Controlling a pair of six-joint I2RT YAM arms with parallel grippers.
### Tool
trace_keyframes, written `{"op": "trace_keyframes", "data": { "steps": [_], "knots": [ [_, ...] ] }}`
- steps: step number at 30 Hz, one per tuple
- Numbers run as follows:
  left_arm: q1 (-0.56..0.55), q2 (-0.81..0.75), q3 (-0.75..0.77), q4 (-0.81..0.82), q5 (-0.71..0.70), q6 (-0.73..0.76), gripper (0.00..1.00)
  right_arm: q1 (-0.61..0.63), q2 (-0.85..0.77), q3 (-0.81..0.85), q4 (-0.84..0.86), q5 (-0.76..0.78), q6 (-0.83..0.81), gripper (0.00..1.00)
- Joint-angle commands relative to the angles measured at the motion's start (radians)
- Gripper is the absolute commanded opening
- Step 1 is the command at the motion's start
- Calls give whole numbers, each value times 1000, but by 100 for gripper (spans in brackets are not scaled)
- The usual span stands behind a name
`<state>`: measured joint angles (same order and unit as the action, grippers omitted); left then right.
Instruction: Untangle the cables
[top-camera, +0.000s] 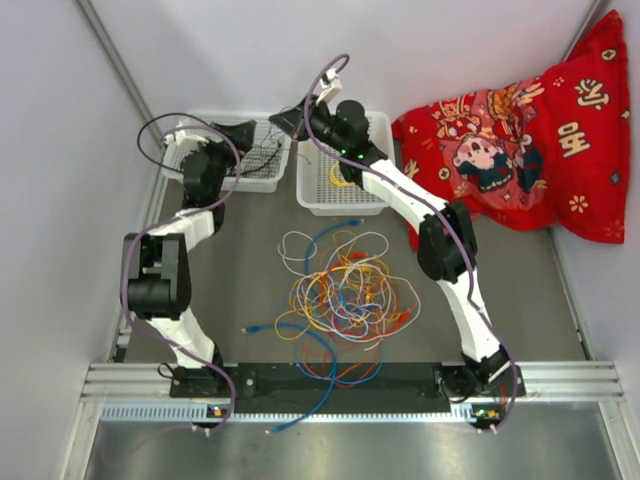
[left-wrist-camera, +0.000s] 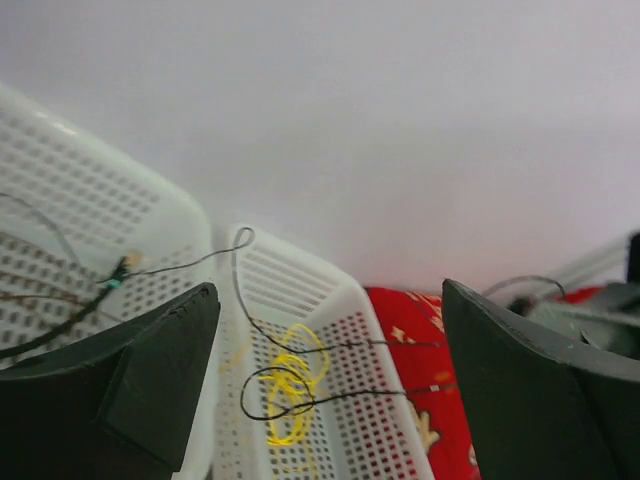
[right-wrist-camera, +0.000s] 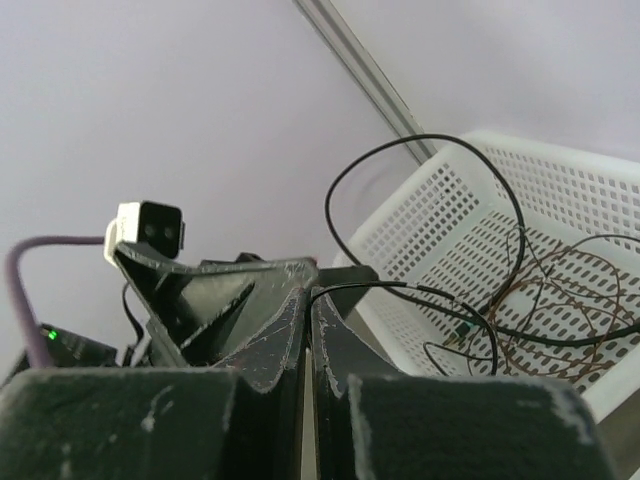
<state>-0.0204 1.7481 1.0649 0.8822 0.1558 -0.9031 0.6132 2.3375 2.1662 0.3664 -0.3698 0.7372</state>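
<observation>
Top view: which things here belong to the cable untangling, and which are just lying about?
Job: tangled heap of thin yellow, orange, blue, white and red wires; thin black wire; yellow wire coil in the right white perforated plastic basket; left white perforated plastic basket.
Lying about: red printed fabric cushion; thick lavender arm cables.

Your main knot of cables sits mid-surface: yellow, orange, red, white and blue loops heaped together. From it a blue cable pokes out toward 8 o'clock. A thin black cable arches over the basket at 11 o'clock, pinched in your right tool. A yellow coil lies in the basket at 12 o'clock.
</observation>
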Motion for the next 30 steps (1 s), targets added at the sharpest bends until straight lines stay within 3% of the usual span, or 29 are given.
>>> {"op": "trace_keyframes", "data": {
  "steps": [1, 9, 16, 21, 24, 30],
  "knots": [
    [-1, 46, -37, 440, 203, -123, 93, 3, -112, -11, 16, -37, 34, 0],
    [-13, 139, -22, 656, 361, -212, 75, 3, -126, -34, 5, -60, 59, 0],
    [-21, 166, 18, 664, 421, -229, 58, 2, -95, -6, 5, -83, 94, 0],
    [-3, 139, -5, 630, 386, -192, 86, -4, -107, -16, -3, -83, 94, 0],
    [14, 108, -49, 610, 334, -178, 94, -9, -112, -17, -9, -83, 100, 0],
    [69, 88, -60, 606, 315, -172, 97, -29, -92, 17, -49, -104, 158, 0]
  ]
}}
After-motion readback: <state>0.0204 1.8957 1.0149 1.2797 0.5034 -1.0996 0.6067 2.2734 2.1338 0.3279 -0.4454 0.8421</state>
